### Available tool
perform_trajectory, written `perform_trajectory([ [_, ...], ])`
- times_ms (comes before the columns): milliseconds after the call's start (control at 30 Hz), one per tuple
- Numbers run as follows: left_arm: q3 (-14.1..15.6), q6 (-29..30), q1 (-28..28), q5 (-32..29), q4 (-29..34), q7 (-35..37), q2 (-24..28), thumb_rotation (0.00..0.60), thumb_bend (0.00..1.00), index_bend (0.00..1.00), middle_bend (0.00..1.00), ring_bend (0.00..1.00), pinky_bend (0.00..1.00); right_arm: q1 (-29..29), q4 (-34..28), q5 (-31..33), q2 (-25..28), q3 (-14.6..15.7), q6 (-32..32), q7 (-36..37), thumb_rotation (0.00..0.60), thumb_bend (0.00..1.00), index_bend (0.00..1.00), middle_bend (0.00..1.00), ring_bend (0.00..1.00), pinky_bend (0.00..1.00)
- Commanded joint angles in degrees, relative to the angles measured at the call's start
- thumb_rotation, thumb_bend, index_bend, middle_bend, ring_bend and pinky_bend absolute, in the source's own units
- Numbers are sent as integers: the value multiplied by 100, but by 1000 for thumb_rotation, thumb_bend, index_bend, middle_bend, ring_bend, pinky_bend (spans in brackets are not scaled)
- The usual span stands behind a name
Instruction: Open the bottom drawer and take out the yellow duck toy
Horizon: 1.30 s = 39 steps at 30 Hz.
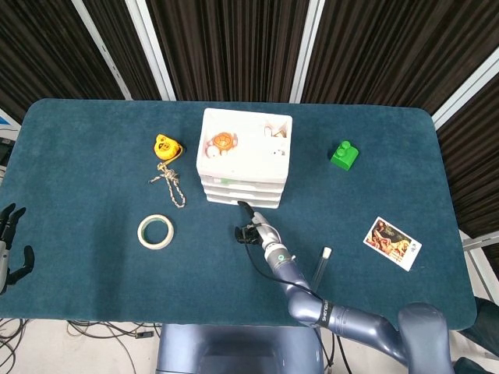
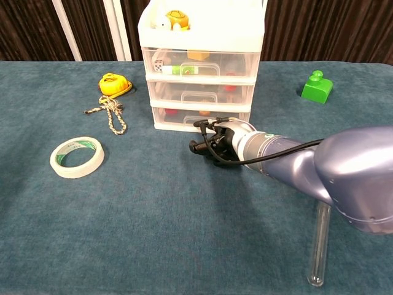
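The right robot hand [image 2: 212,142] is low over the worktop [image 1: 93,202], just in front of the bottom drawer [image 2: 199,118] of the drawer unit [image 1: 245,160]. One dark finger is stretched out towards the unit; I cannot tell if it is touching the drawer front. The left robot hand [image 1: 9,248] is at the far left edge of the worktop with its fingers spread and nothing in them.

The unit has three clear drawers, all closed, and one open tray on top. The tray holds one orange turtle toy [image 1: 222,142], a white toy and other small things. Small coloured things show through the drawer fronts, but the yellow duck toy cannot be made out among them.

On the worktop there are one glass test tube [image 2: 319,245], one roll of tape [image 1: 156,231], one knotted rope [image 1: 171,185], one yellow tape measure [image 1: 165,146], one green building block [image 1: 343,154] and one picture card [image 1: 391,242].
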<state>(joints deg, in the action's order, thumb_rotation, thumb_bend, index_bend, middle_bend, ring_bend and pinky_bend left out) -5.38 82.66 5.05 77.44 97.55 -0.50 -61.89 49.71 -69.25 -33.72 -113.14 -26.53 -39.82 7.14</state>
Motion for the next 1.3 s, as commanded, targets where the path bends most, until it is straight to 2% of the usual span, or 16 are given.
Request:
perform_trajectory([
  [33, -7, -10, 0, -24, 1, 2, 5, 600, 580, 43, 0, 0, 0, 15, -8, 28, -13, -4, -29, -24, 600, 642, 19, 989, 986, 1000],
  [433, -19, -7, 2, -46, 3, -16, 7, 600, 581, 44, 0, 0, 0, 110, 201, 142, -98, -41, 168, 17, 600, 644, 17, 995, 995, 1000],
  [1300, -39, -21, 0, -123, 16, -61, 3, 600, 581, 44, 0, 0, 0, 145, 526, -251, -266, -187, 573, 537, 600, 661, 18, 996, 995, 1000],
])
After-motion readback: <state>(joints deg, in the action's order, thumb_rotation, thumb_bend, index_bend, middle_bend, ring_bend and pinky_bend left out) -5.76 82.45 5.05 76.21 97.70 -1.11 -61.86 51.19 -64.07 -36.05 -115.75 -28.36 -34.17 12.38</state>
